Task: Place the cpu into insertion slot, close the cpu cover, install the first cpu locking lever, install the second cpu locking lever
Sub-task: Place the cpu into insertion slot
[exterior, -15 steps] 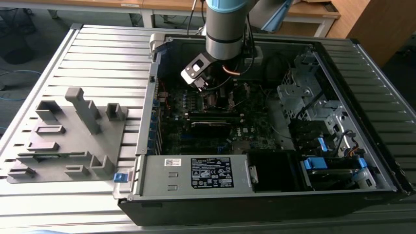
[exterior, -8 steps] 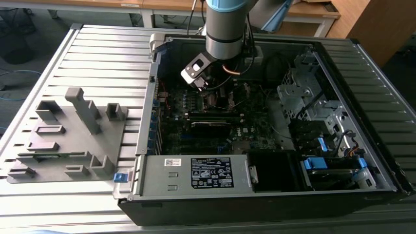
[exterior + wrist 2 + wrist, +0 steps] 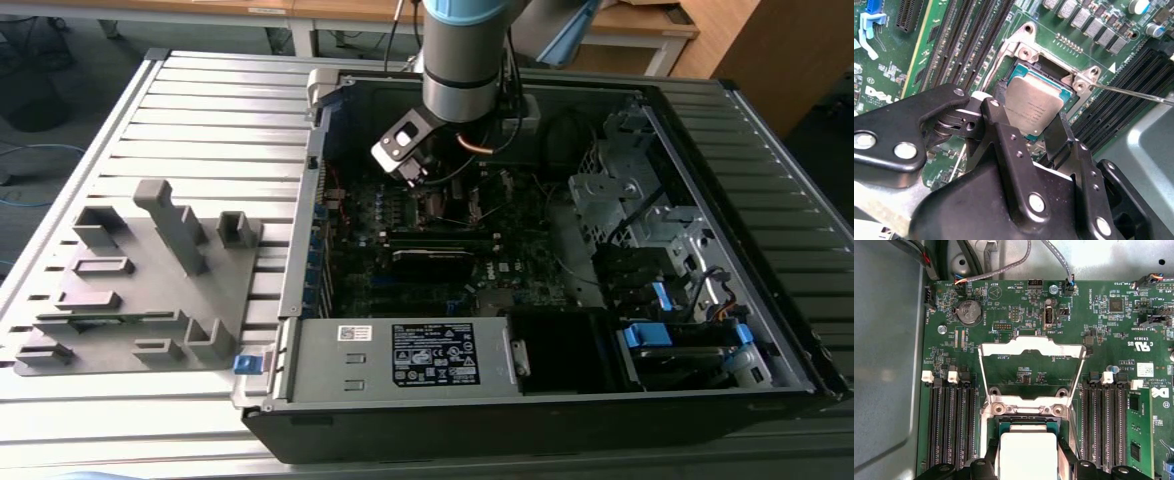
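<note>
cpu (image 3: pixel 1034 105) btwn gripper (image 3: pixel 1030 112) fingers at insertion slot (image 3: pixel 1019 52), cpu cover (image 3: pixel 1031 346) hinged open clear of slot, memory slots (image 3: pixel 951 425) either side, parts rack (image 3: pixel 134 280) beside PC case (image 3: pixel 534 410), exterior view's left.

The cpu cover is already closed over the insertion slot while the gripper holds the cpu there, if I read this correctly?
Not quite: the cpu cover is swung open, clear of the insertion slot, as the first wrist view shows. The gripper does hold the cpu at that slot.
</note>
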Controlling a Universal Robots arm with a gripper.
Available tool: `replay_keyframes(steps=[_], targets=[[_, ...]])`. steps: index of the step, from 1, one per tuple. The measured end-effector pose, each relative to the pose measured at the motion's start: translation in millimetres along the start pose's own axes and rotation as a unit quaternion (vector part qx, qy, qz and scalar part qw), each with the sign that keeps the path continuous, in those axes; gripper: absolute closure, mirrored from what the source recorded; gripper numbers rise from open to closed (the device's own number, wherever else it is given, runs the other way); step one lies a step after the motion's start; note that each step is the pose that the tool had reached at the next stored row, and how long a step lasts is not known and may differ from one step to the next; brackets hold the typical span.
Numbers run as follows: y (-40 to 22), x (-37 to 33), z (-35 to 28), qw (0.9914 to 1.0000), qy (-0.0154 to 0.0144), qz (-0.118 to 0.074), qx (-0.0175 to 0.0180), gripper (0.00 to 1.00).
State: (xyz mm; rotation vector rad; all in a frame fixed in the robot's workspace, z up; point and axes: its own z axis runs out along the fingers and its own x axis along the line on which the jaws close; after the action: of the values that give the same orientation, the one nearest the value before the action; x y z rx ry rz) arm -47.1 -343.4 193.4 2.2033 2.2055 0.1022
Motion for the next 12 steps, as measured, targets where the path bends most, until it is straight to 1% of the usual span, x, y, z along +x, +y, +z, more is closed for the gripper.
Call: replay_keyframes(steps=[12], targets=[[0.6,0.0,0.0,1.00000,0.0000,0.000,0.0000,0.46]])
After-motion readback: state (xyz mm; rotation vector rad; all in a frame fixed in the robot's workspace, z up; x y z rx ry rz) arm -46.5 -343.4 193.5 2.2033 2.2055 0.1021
